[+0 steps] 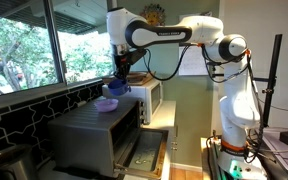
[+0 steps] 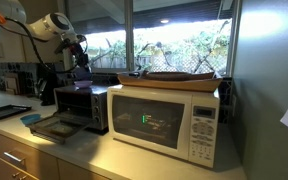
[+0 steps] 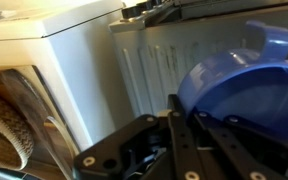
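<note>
My gripper (image 1: 118, 78) hangs over the top of a grey toaster oven (image 1: 94, 130). In the wrist view its fingers (image 3: 176, 125) are pressed together on the rim of a blue cup (image 3: 239, 90), whose handle sticks up at the back. In an exterior view the blue cup (image 1: 118, 89) hangs just under the gripper. A pale purple bowl (image 1: 108, 104) rests on the oven top right below it. From the opposite side the gripper (image 2: 81, 64) shows dark above the toaster oven (image 2: 84, 105), and the cup is hard to make out there.
The toaster oven's door (image 1: 134, 152) lies folded down in front. A white microwave (image 2: 169, 120) stands beside the oven with a flat wicker tray (image 2: 179, 77) on top. Windows (image 1: 24, 45) run behind the counter. A black tray (image 2: 6, 112) lies on the counter.
</note>
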`<state>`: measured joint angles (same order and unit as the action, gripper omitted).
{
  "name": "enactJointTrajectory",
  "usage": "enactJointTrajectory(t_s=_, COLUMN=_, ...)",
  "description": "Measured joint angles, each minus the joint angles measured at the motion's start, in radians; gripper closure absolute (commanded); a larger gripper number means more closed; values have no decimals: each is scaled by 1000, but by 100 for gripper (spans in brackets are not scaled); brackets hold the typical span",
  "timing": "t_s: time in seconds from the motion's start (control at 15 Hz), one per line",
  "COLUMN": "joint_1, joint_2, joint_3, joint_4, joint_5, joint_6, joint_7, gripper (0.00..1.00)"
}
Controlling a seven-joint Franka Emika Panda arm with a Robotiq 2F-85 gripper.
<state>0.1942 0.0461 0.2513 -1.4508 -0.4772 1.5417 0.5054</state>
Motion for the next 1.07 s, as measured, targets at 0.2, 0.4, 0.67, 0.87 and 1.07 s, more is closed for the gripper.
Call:
enactJointTrajectory(t_s=0.2, joint_1=28, joint_2=1, joint_3=2, joint_4=10, joint_5=-67, joint_6=1, joint_7=0, gripper=99)
enactJointTrajectory(t_s=0.4, joint_1=55, joint_2=6, joint_3=8, joint_4=11, joint_5=-129, joint_6=5, joint_7=0, gripper=99)
enactJointTrajectory(t_s=0.67, joint_1=84, joint_2=23, joint_3=13, joint_4=11, joint_5=-193, joint_6=10, joint_7=4, gripper=99)
enactJointTrajectory(t_s=0.87, joint_1=95, joint_2=35, joint_3=13, joint_4=11, joint_5=-233, joint_6=13, joint_7=5, gripper=99)
enactJointTrajectory(t_s=1.07, joint_1=101, joint_2=47, joint_3=13, joint_4=11, joint_5=-264, joint_6=16, joint_7=16, gripper=99)
